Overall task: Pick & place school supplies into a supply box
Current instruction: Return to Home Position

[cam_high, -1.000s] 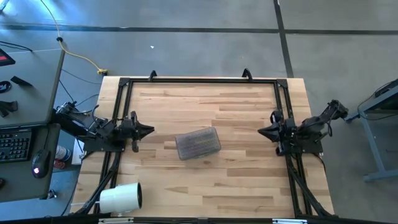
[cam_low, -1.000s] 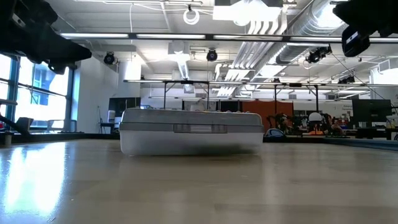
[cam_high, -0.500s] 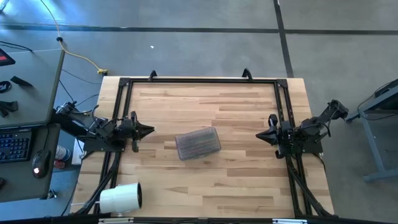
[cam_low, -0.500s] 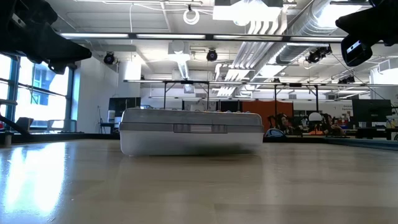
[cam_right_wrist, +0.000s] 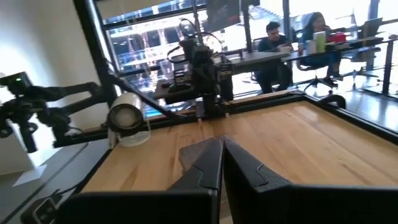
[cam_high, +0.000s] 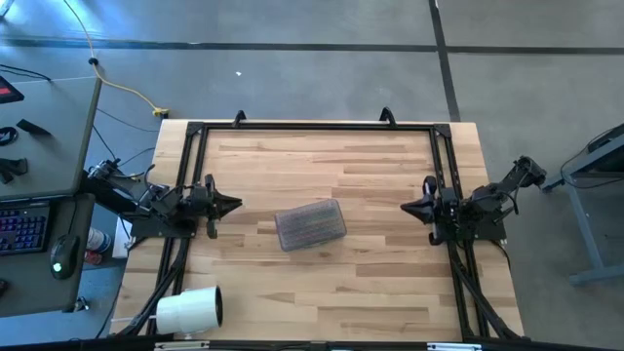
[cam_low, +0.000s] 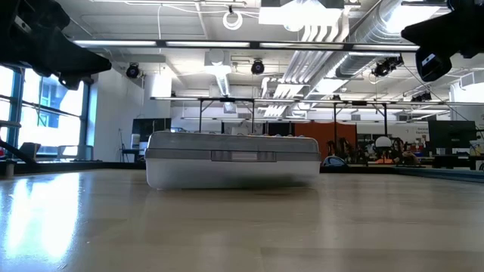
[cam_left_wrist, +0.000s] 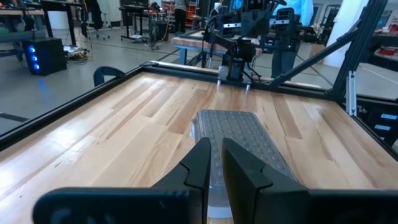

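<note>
Pale wooden tabletop (cam_high: 322,161) of jointed planks with visible grain, edged by a thin black metal frame (cam_high: 312,126). Near the middle, the supply box (cam_high: 310,225): a small rectangular case of cloudy translucent plastic with rounded corners and a greyish lid textured in rows of small bumps. Lies flat on its base with the lid down, well apart from both arms. Sits with its long axis across the tabletop, from one arm toward the other, slightly skewed, the end nearer the right arm turned a little away from the edge with the white cylinder roll (cam_high: 190,310). Presents one long side wall in the low view, with a small flat clasp at the centre of the lid's rim. Contents impossible to make out through the plastic. Left gripper (cam_high: 234,205): dark, angular. Hovers above the tabletop's left side, pointing at the box, with tapered matte black fingers (cam_left_wrist: 198,165) drawn almost together, only a thin slit between, gripping nothing and touching nothing. Right gripper (cam_high: 408,207): same build, above the right side, also aimed at the box, fingers (cam_right_wrist: 208,162) pressed nearly flush, likewise empty. Smooth roll on its side near the corner by the left arm, far from the box.
</note>
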